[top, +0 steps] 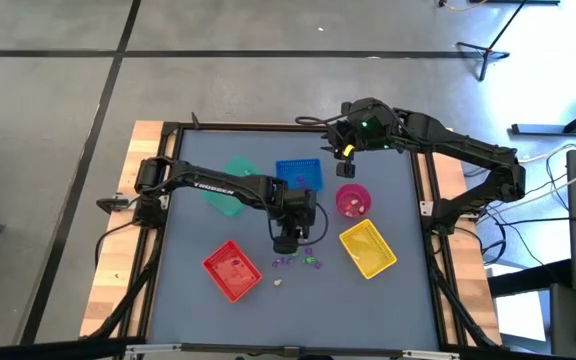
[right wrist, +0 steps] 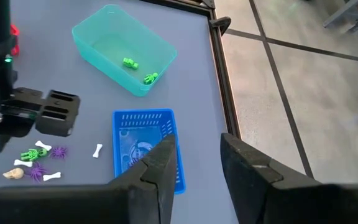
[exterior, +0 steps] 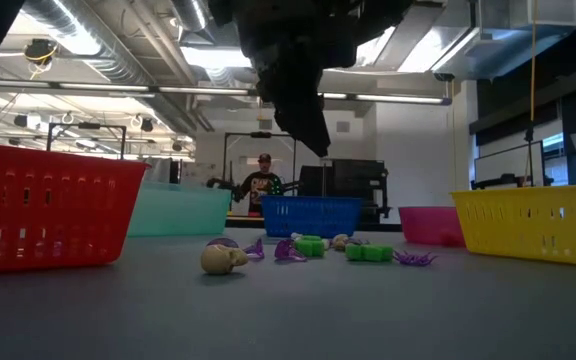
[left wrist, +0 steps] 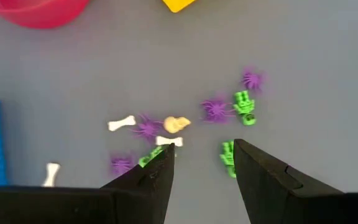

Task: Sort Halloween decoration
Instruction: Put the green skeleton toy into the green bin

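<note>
Counter: flat grey-blue top in a dark frame, carrying four trays, a bowl and the scattered trinkets.
Green tray: translucent teal plastic rectangle at the far left of the counter; two small green trinkets lie inside it.
Red tray: slotted red plastic basket, near left.
Yellow tray: slotted yellow plastic basket, near right.
Blue tray: slotted blue plastic basket, far centre, just right of the green tray.
Pink bowl: round pink plastic bowl between the blue and yellow trays.
Left pincer: above the middle of the counter, pointing down, both dark fingers spread apart with nothing between them, hanging clear of the surface.
Right pincer: over the far edge of the counter beyond the blue tray, fingers parted and empty, well apart from the trinkets.
Halloween decoration: a loose cluster of tiny purple spiders, green skeleton figures, white bones and a pale skull, lying on the bare counter between the red and yellow trays, directly under and just ahead of the left pincer; one green piece lies at each fingertip, none is touched.
Person: stands in the room beyond the counter.
</note>
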